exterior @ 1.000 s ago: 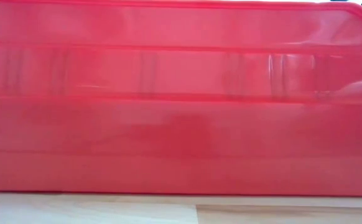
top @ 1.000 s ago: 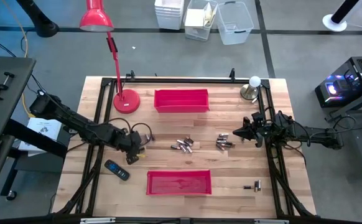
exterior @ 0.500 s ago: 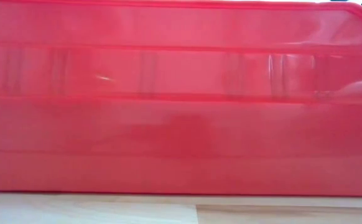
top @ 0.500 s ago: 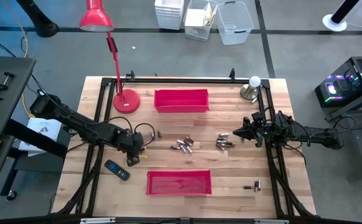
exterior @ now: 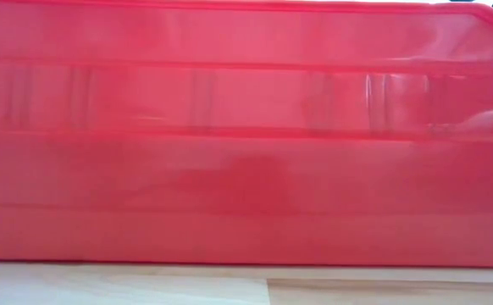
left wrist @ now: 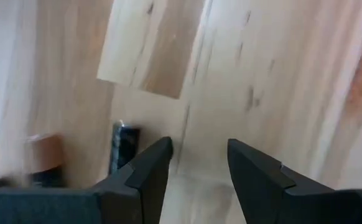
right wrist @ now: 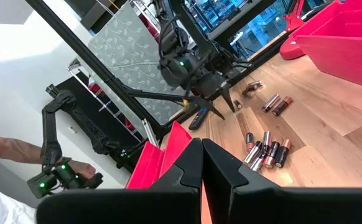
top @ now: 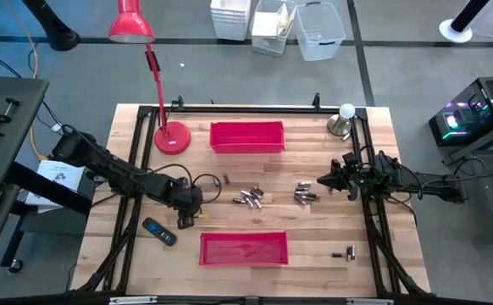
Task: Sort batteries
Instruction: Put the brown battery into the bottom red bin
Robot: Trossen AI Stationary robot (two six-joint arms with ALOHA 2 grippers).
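Nearest the front edge of the pale wooden tabletop (top: 111, 229) lies a shallow red plastic tray (top: 243, 248), whose wall fills the low view (exterior: 246, 144). Toward the front right corner sits a small dark battery (top: 348, 252) with a silvery one right beside it. Toward the left edge, just behind the tray's line, lies a black remote-like handset with blue marks (top: 158, 230).

Behind the handset, the left gripper (top: 187, 212) hangs low over bare wood, left of the tabletop's centre. Its two dark fingers (left wrist: 148, 174) stand spread with nothing between them; a small dark cylinder with a silvery end, one of the batteries (left wrist: 122, 145), lies on the wood just beside one finger, apart from it.

Across the middle of the tabletop lie the loose batteries: two left of centre, a cluster of dark and silvery cylinders (top: 248, 197) at the centre, and a second cluster (top: 304, 193) to its right, also seen in the right wrist view (right wrist: 265, 152).

The right gripper (top: 323, 180) waits near the right edge, level with these clusters, its fingers (right wrist: 187, 168) pressed together on nothing.

Toward the back edge stand a second red plastic tray (top: 246, 136), the round red base of a desk lamp (top: 172, 137) to its left, and a white ball on a metal stand (top: 346, 111) at the back right corner. Beyond the tabletop, a person's hand (right wrist: 84, 171) grips a dark handle.
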